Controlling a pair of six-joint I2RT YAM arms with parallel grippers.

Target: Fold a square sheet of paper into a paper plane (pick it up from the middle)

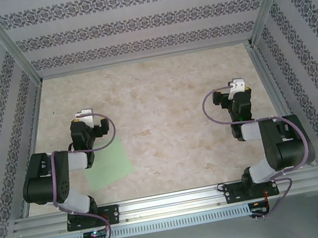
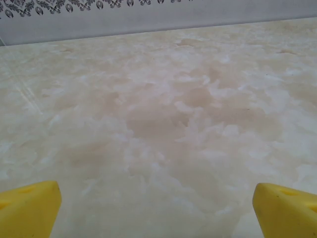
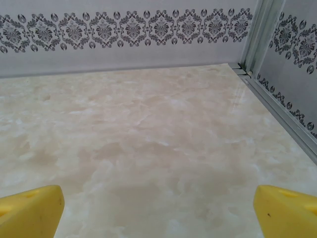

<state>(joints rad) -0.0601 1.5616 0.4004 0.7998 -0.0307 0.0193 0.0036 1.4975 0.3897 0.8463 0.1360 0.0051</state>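
The square sheet of paper (image 1: 110, 164) is pale green and lies flat on the marble-patterned table, near the front left; the folded left arm covers part of it. My left gripper (image 1: 83, 115) sits beyond the sheet, pointing away from it, and its yellow fingertips (image 2: 27, 208) stand wide apart over bare table, so it is open with nothing between them. My right gripper (image 1: 238, 85) is far off at the right side, also open, its yellow fingertips (image 3: 286, 210) spread over bare table. No paper plane is in view.
Patterned walls and aluminium posts (image 1: 7, 43) enclose the table on three sides. A metal rail (image 3: 277, 106) runs along the right edge close to the right gripper. The table's middle (image 1: 165, 118) is bare marble surface.
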